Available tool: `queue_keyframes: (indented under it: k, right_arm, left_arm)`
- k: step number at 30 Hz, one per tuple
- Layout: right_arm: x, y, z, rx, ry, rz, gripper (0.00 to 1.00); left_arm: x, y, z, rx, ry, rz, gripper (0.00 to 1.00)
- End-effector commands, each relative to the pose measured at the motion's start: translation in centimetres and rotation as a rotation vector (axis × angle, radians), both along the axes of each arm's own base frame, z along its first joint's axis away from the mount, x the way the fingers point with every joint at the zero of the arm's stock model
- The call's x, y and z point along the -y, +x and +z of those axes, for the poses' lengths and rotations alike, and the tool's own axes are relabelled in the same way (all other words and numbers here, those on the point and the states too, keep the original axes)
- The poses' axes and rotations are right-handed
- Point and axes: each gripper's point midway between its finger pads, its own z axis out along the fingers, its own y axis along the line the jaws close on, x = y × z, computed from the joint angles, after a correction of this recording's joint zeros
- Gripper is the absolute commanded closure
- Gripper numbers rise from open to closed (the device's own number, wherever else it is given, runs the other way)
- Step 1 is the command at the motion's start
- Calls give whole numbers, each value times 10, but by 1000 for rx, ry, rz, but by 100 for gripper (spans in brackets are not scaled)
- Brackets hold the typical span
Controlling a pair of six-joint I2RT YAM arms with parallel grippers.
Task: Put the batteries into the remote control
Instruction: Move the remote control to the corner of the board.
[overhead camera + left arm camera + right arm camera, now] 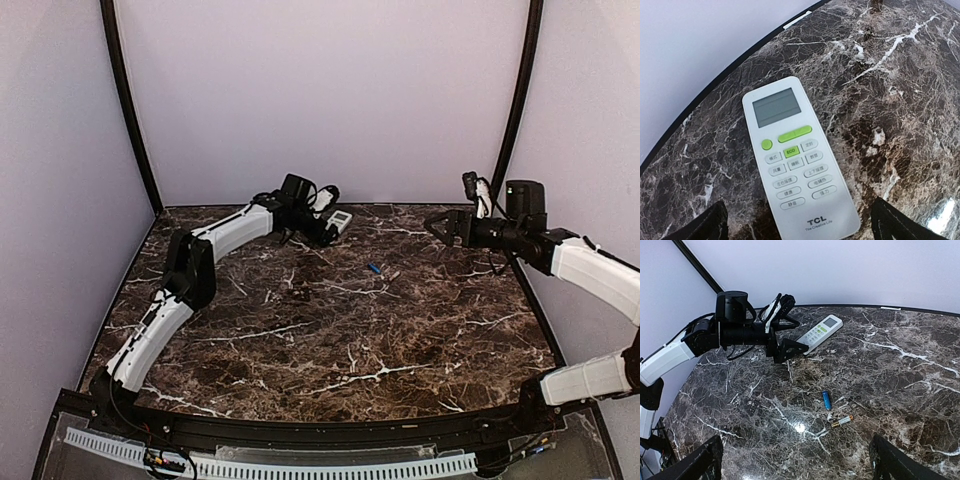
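Note:
The white remote control (797,160) lies face up near the table's back edge, its grey screen at the far end; it also shows in the top view (340,222) and the right wrist view (819,331). My left gripper (800,231) is open just over its near end, one black fingertip (705,227) on each side, not touching it. A blue battery (826,400) lies loose mid-table, also seen from the top (374,268). A second, lighter battery (841,421) with a gold end lies beside it. My right gripper (797,467) is open and empty, raised at the right (437,228).
The marble table (300,340) ends in a black curved rim (715,82) with white walls just behind the remote. The left arm (735,330) stretches across the back left. A strip of white tape (797,20) sits on the rim.

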Motion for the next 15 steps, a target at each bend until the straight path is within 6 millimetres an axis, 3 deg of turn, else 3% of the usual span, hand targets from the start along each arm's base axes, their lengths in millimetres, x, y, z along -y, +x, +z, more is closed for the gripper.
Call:
queue_keyframes:
  k: [1,5,15]
  right_arm:
    - [-2,1,3,0,-18,11,1]
    - [-2,0,0,-8,-38,15,1]
    - [1,3,-5,-11,-73,6,1]
  left_arm:
    - [-4,-8,13,23,57,-119,1]
    - [-14,-16,-10,2,162,-160,1]
    - [0,-14,-1,58,140,-188,1]
